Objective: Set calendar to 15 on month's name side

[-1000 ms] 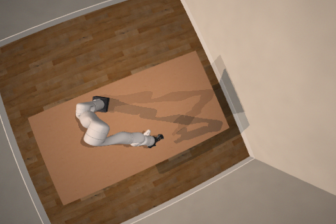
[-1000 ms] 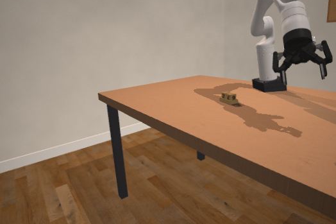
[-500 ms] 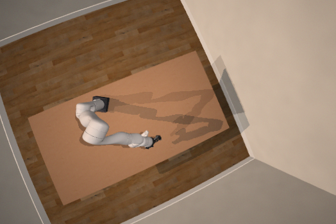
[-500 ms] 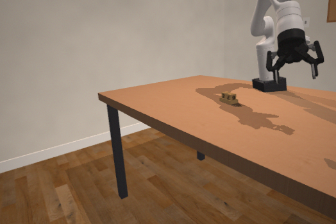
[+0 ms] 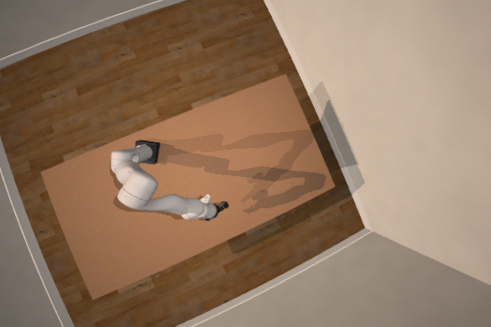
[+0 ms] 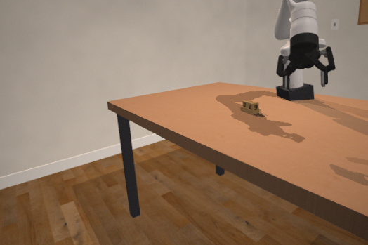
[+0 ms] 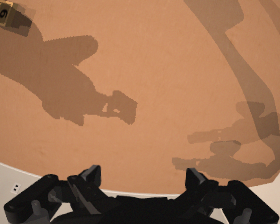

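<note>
The small wooden calendar tray point(image 6: 251, 109) sits flat on the table with two number cubes point(image 6: 251, 105) side by side in it. The digits are too small to read surely in the exterior view. In the wrist view the tray point(image 7: 10, 16) shows at the top left edge, partly cut off. It is hidden under the arm in the top view. My gripper point(image 6: 305, 82) is open and empty, high above the table and to the right of the tray. It also shows in the top view point(image 5: 223, 205) and in the wrist view point(image 7: 140, 189).
The arm's dark base point(image 6: 294, 91) stands on the table behind the tray. The table's near edge point(image 6: 225, 158) runs along the front; a wall is to the right in the top view.
</note>
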